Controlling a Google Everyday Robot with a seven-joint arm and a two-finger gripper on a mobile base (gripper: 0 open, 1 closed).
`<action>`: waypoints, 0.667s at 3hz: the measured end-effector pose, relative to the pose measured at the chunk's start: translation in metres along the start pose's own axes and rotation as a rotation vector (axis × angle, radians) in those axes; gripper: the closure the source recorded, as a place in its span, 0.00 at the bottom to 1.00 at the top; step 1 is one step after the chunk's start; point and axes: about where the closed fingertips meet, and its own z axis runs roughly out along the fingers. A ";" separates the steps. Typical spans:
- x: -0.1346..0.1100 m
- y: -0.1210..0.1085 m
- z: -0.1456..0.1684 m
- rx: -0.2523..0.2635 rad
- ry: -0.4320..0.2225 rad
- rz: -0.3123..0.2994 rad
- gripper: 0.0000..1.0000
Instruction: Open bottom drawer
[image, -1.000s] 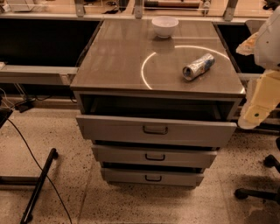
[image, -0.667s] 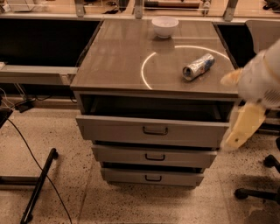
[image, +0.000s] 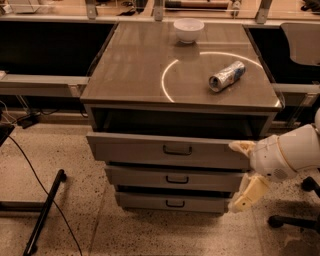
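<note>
The bottom drawer (image: 145, 201) is found at the foot of the grey metal cabinet (image: 95, 112), the lowest of three stacked fronts. Its face is a flat, matte grey rectangular panel, and a small dark bar handle (image: 175, 203) is fixed at its centre. It is set furthest back of the three, so that a stepped profile is formed: the top drawer (image: 130, 148) is pulled furthest out, and the middle drawer (image: 135, 176) less so. A thin dark slit is seen above the bottom front; none of its inside is shown.

The gripper (image: 234, 177) is held at the right edge of the drawer fronts, on a rounded white arm (image: 287, 155) reaching in from the right. Its two cream, blunt-ended fingers are spread wide apart, with nothing clamped between them. The upper finger (image: 242, 146) lies level with the top drawer's right end, and the lower finger (image: 248, 194) hangs beside the right ends of the middle and bottom fronts.

On the smooth, glossy brown cabinet top (image: 130, 65), a bright ring of light (image: 165, 82) is reflected. A round white bowl (image: 188, 29) stands near the back edge, and a dented silver can (image: 226, 76) lies on its side towards the right. The floor (image: 75, 150) is speckled stone, crossed by a black cable (image: 30, 162).
</note>
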 end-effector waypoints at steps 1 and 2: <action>0.002 0.000 0.022 0.023 0.022 -0.045 0.00; 0.028 0.016 0.080 0.026 -0.016 -0.094 0.00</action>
